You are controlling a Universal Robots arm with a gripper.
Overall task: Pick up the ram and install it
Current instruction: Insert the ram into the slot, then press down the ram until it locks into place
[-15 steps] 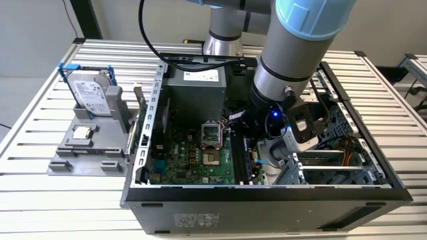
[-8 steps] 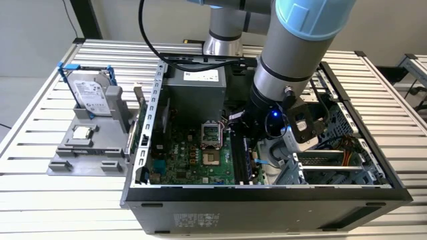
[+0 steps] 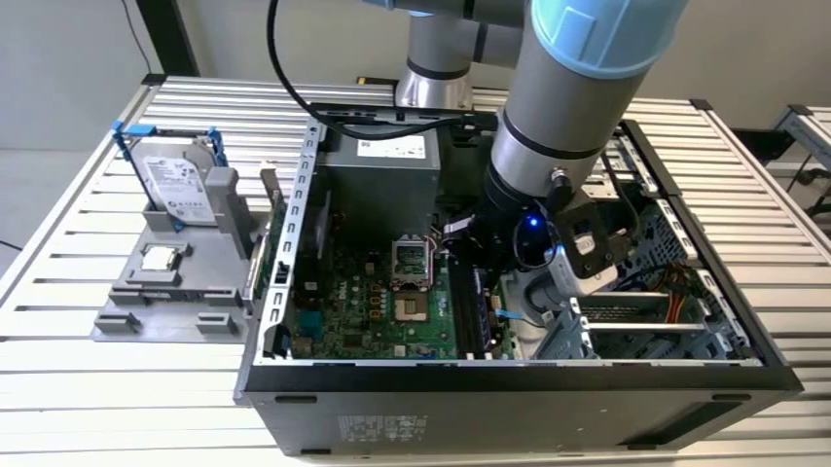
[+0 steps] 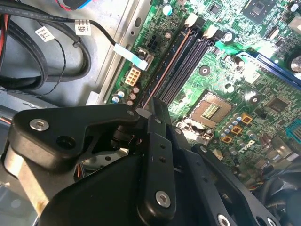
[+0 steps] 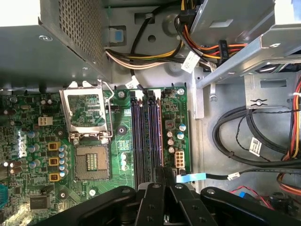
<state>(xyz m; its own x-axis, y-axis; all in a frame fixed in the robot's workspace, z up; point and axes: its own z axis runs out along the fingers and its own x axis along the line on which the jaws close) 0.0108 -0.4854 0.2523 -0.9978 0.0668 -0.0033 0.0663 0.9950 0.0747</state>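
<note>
Slatted metal makes up the surface (image 3: 78, 389) on which everything stands; on it sits an open computer case (image 3: 520, 375), side panel off, with a grey holder (image 3: 156, 292) close beside it toward the exterior view's left, carrying a silver hard drive (image 3: 182, 180) in its blue frame and a small square processor chip (image 3: 160, 258). The arm (image 3: 559, 146) comes down steeply from above into the case, its wrist low over the green motherboard (image 3: 377, 311) on the side toward the exterior view's right, the tool pointing nearly straight down at the board; both wrist views look along the board from just above it.

On the motherboard the bank of long dark memory slots (image 5: 143, 136) lies beside the open processor socket (image 5: 91, 162); the pincer (image 5: 164, 174) hangs directly over the middle of that bank, at the slot farthest from the socket.

The ram (image 4: 164, 70) shows edge-on in both wrist views as a thin dark strip with a coppery edge (image 5: 160, 136); it runs away from the fingertips along that outermost slot, its long axis parallel to the slots, so stick and slot appear lined up rather than crossed. The pincer (image 4: 146, 112) looks clenched on the middle of the stick, the black fingers drawn close together with only the thin board between them; whether the ram is already seated in the slot or just above it cannot be told from these angles.
</note>
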